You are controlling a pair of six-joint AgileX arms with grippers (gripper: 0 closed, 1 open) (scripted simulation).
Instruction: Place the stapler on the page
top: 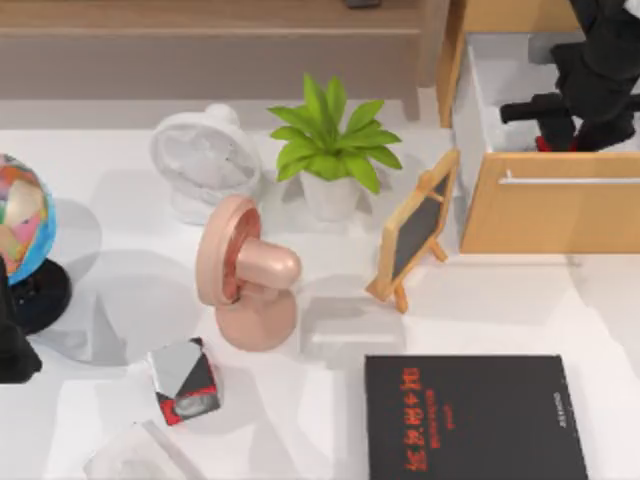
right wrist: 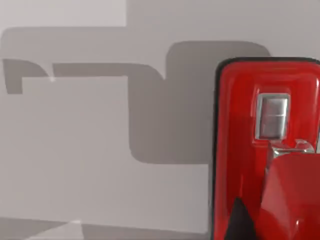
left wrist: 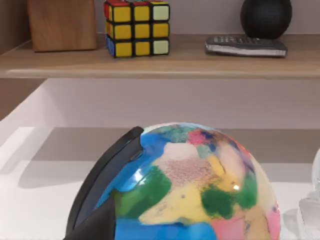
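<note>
Up at the table's far right, our right arm reaches into the open wooden drawer (top: 540,215); its jaws' state we cannot tell. The narrow bright red stapler (right wrist: 267,150) lies inside; the large flat black page (top: 475,418) sits clear at the near edge.

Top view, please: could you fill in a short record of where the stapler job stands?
stapler: red, in the open wooden drawer, back right
page: black cover, flat, front right, nothing on it
right gripper: in the wooden drawer above the stapler
left gripper: parked at left edge beside the globe
status: stapler not yet on the page
</note>
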